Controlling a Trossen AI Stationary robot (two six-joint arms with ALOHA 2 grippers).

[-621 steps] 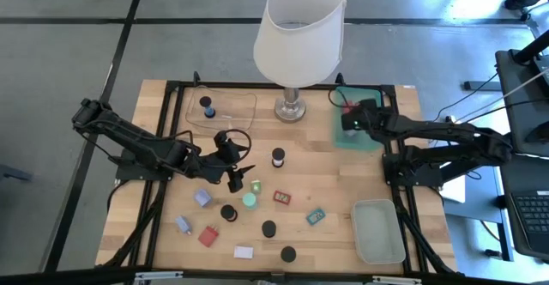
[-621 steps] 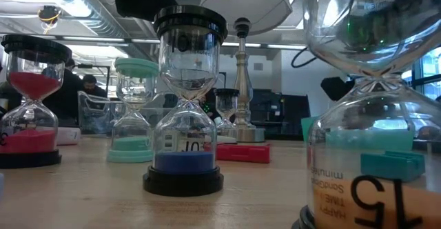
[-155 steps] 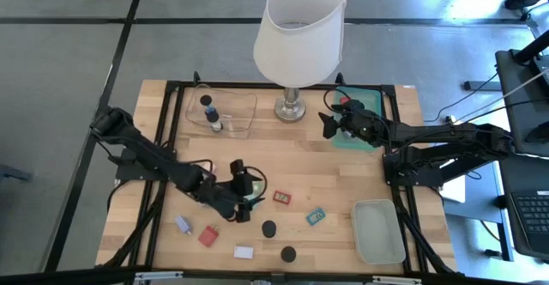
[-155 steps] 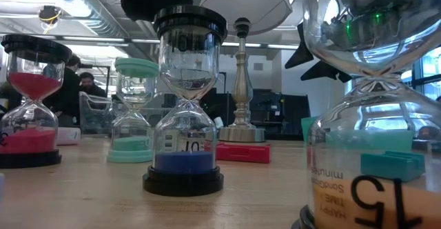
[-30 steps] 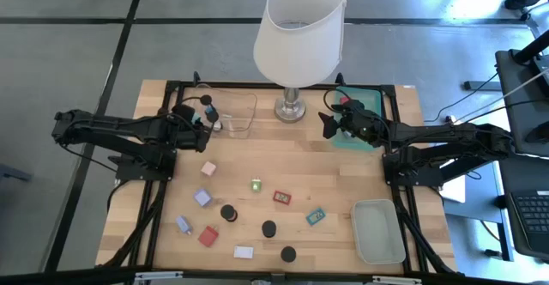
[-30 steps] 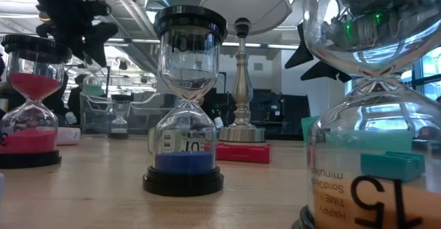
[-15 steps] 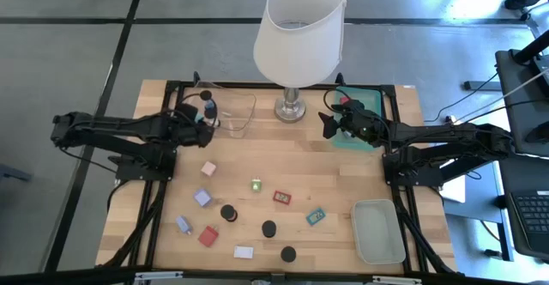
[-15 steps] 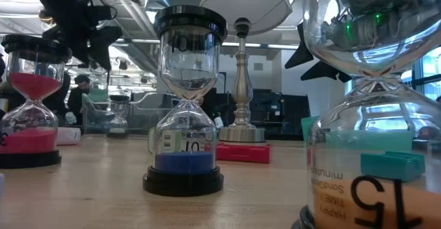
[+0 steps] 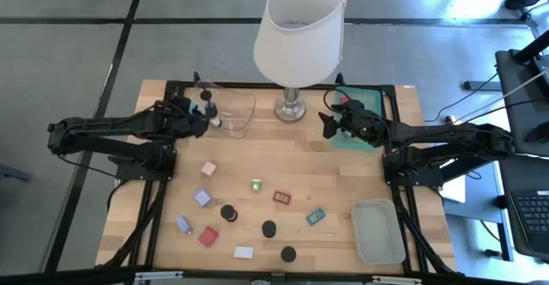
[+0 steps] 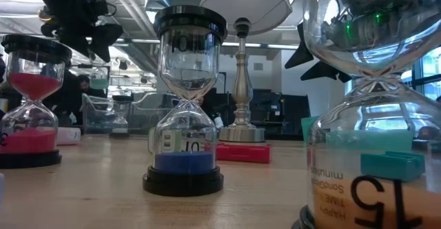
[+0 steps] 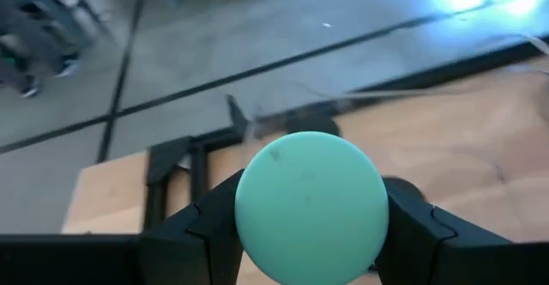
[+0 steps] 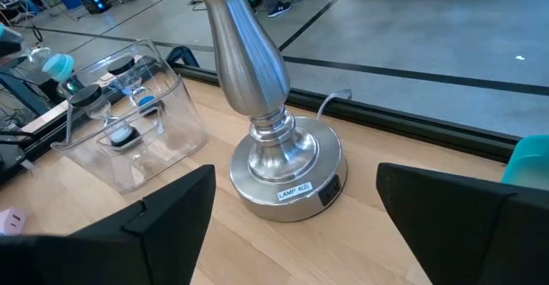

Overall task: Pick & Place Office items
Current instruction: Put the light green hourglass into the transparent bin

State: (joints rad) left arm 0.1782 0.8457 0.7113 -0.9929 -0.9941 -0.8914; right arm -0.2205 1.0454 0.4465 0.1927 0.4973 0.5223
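Observation:
My left gripper (image 9: pixel 208 112) hangs over the left end of the clear tray (image 9: pixel 227 113), shut on a small teal-capped sand timer (image 11: pixel 310 206), which also shows small in the right wrist view (image 12: pixel 58 63). Two dark-capped timers (image 12: pixel 120 118) stand in the tray. Loose items lie on the table's middle and near part: a pink block (image 9: pixel 208 169), a lavender block (image 9: pixel 202 198), black caps (image 9: pixel 228 212), red pieces (image 9: pixel 208 235), a teal tag (image 9: pixel 316 217). My right gripper (image 9: pixel 330 124) waits open beside the lamp base (image 12: pixel 287 169). My left gripper pinches the sand timer between its two fingers (image 11: pixel 214 229), one on each side just behind the round teal end cap (image 11: pixel 310 169). The cap faces back toward the wrist and hides the glass body. The timer is lifted clear of the table and the tray.
The big white-shaded lamp (image 9: pixel 300 27) stands at the far middle. A green tray (image 9: pixel 364 135) lies under my right arm, and a grey tray (image 9: pixel 377 231) sits at the near right. Larger sand timers (image 10: pixel 185 105) stand close before the low camera.
My left gripper has picked up the teal timer from the table and swung it toward the table's far edge, to above the clear tray's left end. The timer is now in the hold, clear of the table.

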